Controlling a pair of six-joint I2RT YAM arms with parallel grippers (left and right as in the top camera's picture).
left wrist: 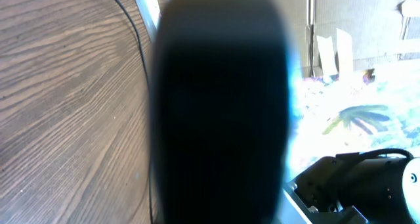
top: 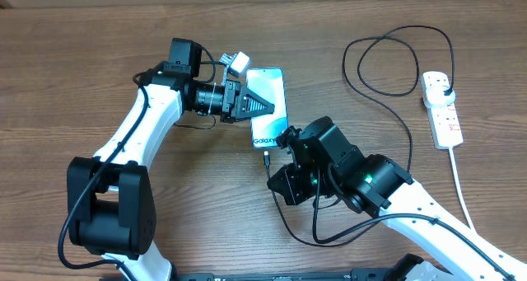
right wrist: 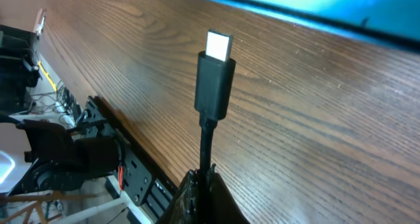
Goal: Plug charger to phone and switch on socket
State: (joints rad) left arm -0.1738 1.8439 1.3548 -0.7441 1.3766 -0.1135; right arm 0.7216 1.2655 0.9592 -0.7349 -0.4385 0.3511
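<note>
The phone (top: pixel 272 87) lies on the table with a light blue screen and dark "Galaxy" text at its near end. My left gripper (top: pixel 259 105) reaches over it from the left and appears shut on its left edge. In the left wrist view a blurred black shape fills the middle, with the bright phone screen (left wrist: pixel 328 112) to its right. My right gripper (top: pixel 274 170) is shut on the charger cable just behind the connector (top: pixel 267 159), a short way from the phone's near end. In the right wrist view the gripper (right wrist: pixel 203 184) holds the connector (right wrist: pixel 214 79) upright, its metal tip pointing at the phone's edge (right wrist: pixel 295 7).
The white socket strip (top: pixel 442 120) with red switches lies at the right, with the charger's white plug (top: pixel 445 88) in it. The black cable loops (top: pixel 387 63) at the back right and trails near the front (top: pixel 288 227). A thick white cord (top: pixel 461 190) runs forward.
</note>
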